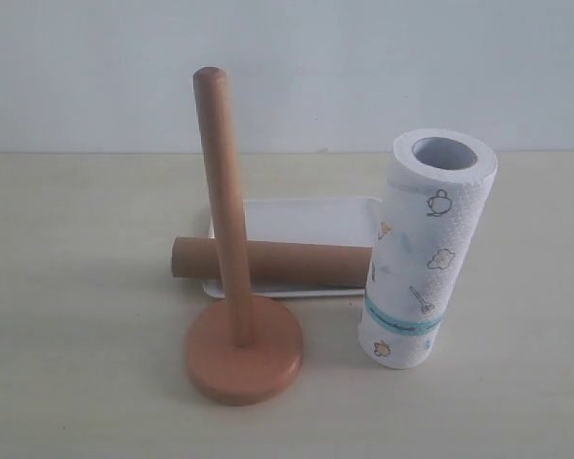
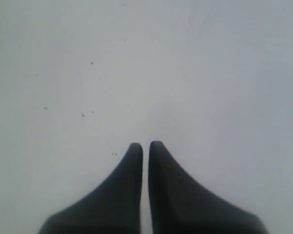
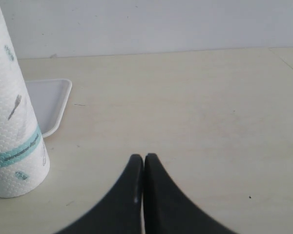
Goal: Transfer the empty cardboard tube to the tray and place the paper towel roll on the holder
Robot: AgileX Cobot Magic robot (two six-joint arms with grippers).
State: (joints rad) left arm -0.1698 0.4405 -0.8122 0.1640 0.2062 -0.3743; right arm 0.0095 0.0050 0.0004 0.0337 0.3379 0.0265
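The brown cardboard tube (image 1: 287, 263) lies on its side across the front of the white tray (image 1: 306, 220). In front of it stands the reddish-brown wooden holder (image 1: 241, 349), its post bare. The paper towel roll (image 1: 426, 249) stands upright on the table at the tray's right end; in the right wrist view the roll (image 3: 12, 122) and a corner of the tray (image 3: 51, 100) also show. Neither gripper appears in the exterior view. My left gripper (image 2: 146, 145) is shut and empty, facing a plain pale surface. Well above bare table, my right gripper (image 3: 144, 157) is shut and empty, apart from the roll.
A pale wall (image 1: 364, 67) runs behind the light wooden table (image 1: 67, 287). Bare tabletop (image 3: 200, 112) spreads beside the roll in the right wrist view.
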